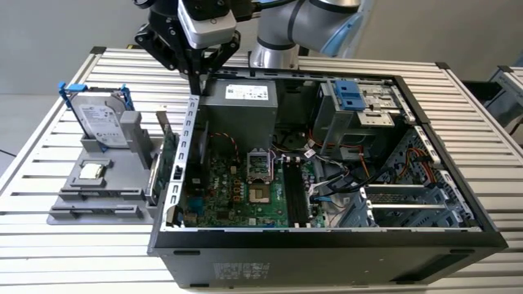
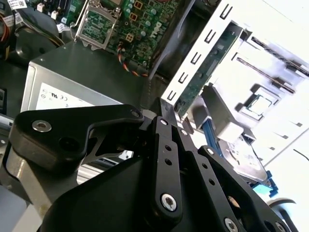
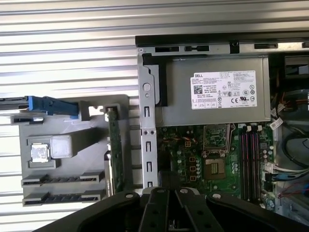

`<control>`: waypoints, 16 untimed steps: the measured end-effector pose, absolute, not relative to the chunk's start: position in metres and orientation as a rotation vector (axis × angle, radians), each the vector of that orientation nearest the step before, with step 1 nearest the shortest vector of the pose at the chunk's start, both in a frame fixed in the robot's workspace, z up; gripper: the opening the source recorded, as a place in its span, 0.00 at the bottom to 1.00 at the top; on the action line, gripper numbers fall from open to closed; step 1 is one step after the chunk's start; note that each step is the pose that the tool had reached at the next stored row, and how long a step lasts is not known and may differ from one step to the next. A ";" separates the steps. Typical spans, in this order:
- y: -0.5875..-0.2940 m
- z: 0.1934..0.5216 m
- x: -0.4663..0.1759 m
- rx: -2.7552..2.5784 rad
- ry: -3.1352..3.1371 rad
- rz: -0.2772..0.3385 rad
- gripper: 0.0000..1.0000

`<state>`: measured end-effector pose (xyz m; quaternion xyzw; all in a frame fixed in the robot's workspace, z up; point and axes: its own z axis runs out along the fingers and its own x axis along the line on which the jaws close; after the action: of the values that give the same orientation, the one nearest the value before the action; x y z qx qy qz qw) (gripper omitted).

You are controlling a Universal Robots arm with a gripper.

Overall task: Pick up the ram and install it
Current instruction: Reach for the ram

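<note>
The gripper [image 1: 195,89], fingers pressed together, hangs over the computer case's [image 1: 327,236] slotted wall, beside the case's power supply [image 1: 237,110].

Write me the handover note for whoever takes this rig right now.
Pincer: shut, nothing seen in it, hovering over the case wall beside the power supply.
Ram: apparently the dark edge-on strip in the grey fixture, apart from the pincer.
Done: nothing visible.
Left: pick-up and install; the motherboard slots look unfilled.
</note>
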<state>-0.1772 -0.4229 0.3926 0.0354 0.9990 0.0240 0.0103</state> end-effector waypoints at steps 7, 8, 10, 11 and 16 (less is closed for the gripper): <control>-0.424 0.393 -0.180 0.111 3.118 0.075 0.00; -0.424 0.393 -0.181 0.110 3.118 0.075 0.00; -0.425 0.393 -0.184 0.111 3.118 0.075 0.00; -0.425 0.393 -0.186 0.110 3.118 0.075 0.00; -0.426 0.393 -0.192 0.110 3.118 0.075 0.00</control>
<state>-0.1924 -0.4264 0.3926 0.0354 0.9990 0.0240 0.0104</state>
